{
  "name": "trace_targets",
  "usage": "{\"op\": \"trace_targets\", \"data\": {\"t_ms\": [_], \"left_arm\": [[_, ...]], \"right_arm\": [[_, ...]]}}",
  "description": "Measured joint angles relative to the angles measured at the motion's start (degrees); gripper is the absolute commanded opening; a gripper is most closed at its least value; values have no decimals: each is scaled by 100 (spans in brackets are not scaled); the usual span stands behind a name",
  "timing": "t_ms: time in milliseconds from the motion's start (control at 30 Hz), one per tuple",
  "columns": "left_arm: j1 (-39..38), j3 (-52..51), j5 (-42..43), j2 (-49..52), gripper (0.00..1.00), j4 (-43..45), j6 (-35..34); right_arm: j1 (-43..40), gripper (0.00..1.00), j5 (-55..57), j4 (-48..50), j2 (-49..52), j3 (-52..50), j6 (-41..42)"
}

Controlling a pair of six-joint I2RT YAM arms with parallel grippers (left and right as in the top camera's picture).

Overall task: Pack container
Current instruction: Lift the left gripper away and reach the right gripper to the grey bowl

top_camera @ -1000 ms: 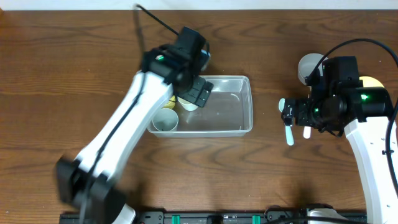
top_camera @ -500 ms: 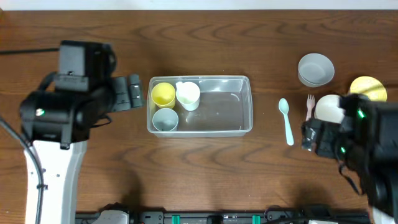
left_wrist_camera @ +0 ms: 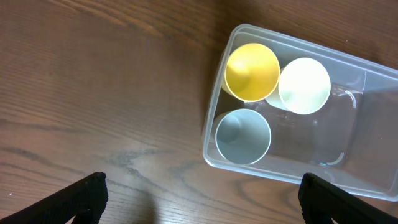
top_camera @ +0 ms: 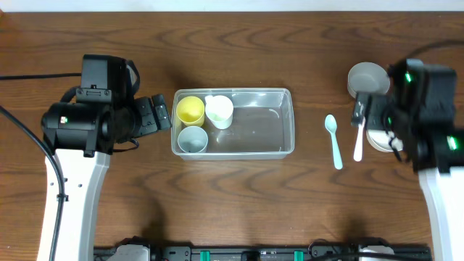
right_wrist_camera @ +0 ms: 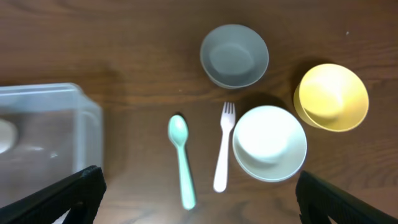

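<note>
1. The container [top_camera: 267, 129], a clear bin, sits on the wooden table [top_camera: 239, 206] at the centre of the overhead view, with its long side running left to right.
2. Three cups stand upright at its left end. A yellow cup [top_camera: 190, 109] is in the upper-left corner and a white cup [top_camera: 219, 110] is just beside it. A grey cup [top_camera: 192, 138] is below the yellow one. The right half of the bin is bare.
3. The left gripper [top_camera: 161, 116] hangs just outside the bin's left wall. Its fingers are spread wide, reaching both lower corners of the left wrist view, and hold nothing.
4. Right of the bin, well apart from it, a teal spoon [right_wrist_camera: 181, 158] and a white fork [right_wrist_camera: 222, 146] lie side by side on the wood.
5. Further right is a white bowl [right_wrist_camera: 269, 142]. A grey bowl [right_wrist_camera: 234, 55] lies above the fork, and a yellow bowl [right_wrist_camera: 331, 97] is at the far right.
6. The right gripper [top_camera: 360, 112] hovers above this group at the right edge of the overhead view. Its fingers are likewise spread wide and empty.
</note>
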Motion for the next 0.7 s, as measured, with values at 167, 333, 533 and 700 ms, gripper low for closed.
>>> {"op": "trace_targets", "data": {"t_ms": [167,333,533,700], "left_arm": [[0,-4,7,-2,98,-164,2],[0,-4,-72,-2,98,-142,2],[0,-4,-120,-2,98,-151,2],[0,-4,-177,-2,98,-208,2]], "right_arm": [[-365,99,-15,461,1134,297,-426],[-831,99,0,855,2129,748,-1005],[-1097,99,-120,925,3438,1423,-1698],[-1054,99,-317,1137,4444,1550,-1930]]}}
